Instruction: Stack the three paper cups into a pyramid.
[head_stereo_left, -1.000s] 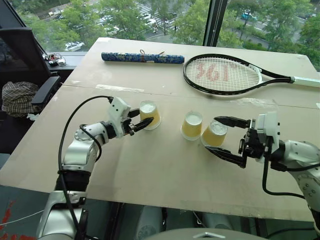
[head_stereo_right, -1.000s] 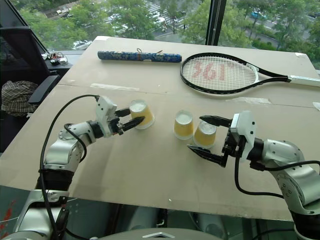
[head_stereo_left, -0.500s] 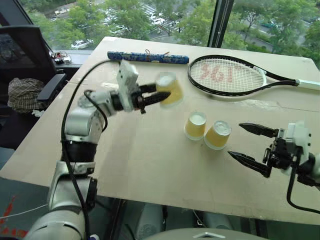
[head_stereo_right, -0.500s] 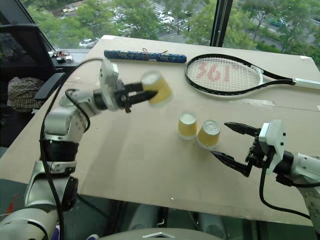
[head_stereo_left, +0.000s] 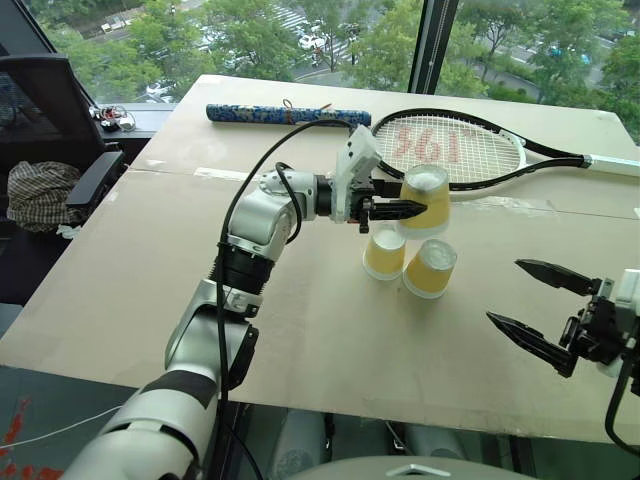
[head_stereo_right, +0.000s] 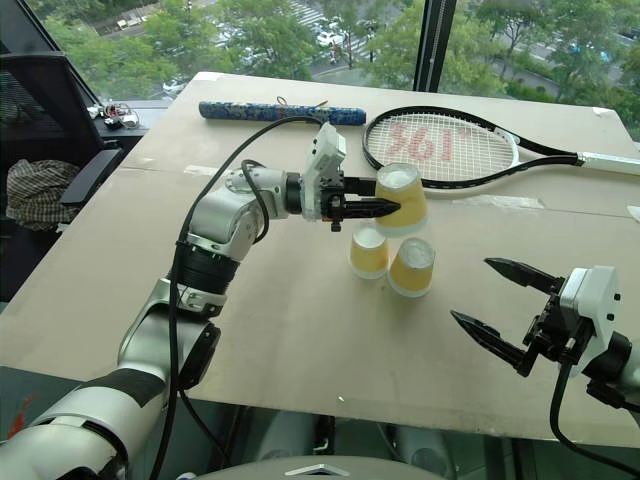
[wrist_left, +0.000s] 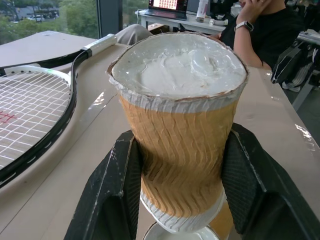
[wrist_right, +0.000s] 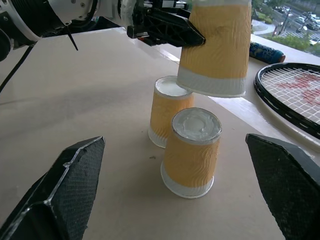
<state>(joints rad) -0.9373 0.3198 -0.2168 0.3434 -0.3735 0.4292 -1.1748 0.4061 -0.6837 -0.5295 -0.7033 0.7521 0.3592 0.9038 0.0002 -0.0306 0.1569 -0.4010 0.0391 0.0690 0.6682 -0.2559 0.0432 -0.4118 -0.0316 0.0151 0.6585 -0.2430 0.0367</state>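
Observation:
Two paper cups (head_stereo_left: 384, 253) (head_stereo_left: 431, 267) stand upside down, side by side, in the middle of the table. The third paper cup (head_stereo_left: 425, 200) hangs base-up just above them, slightly toward the far side, and does not rest on them. My left gripper (head_stereo_left: 416, 209) is shut on its wall, one finger (wrist_left: 116, 195) on each side, and points to the right. My right gripper (head_stereo_left: 505, 292) is open and holds nothing. It hovers to the right of the cups, nearer the front edge, with its fingers (wrist_right: 62, 192) spread wide.
A tennis racket (head_stereo_left: 450, 150) lies on the far side of the table just behind the cups, and a blue patterned roll (head_stereo_left: 285, 115) lies at the far left. A chair (head_stereo_left: 60, 150) stands left of the table. A seated person (wrist_left: 265, 30) is beyond the table's end.
My left gripper lifted its cup off the table and carried it right, to above the two standing cups. The right gripper drew back to the right, away from them, still open.

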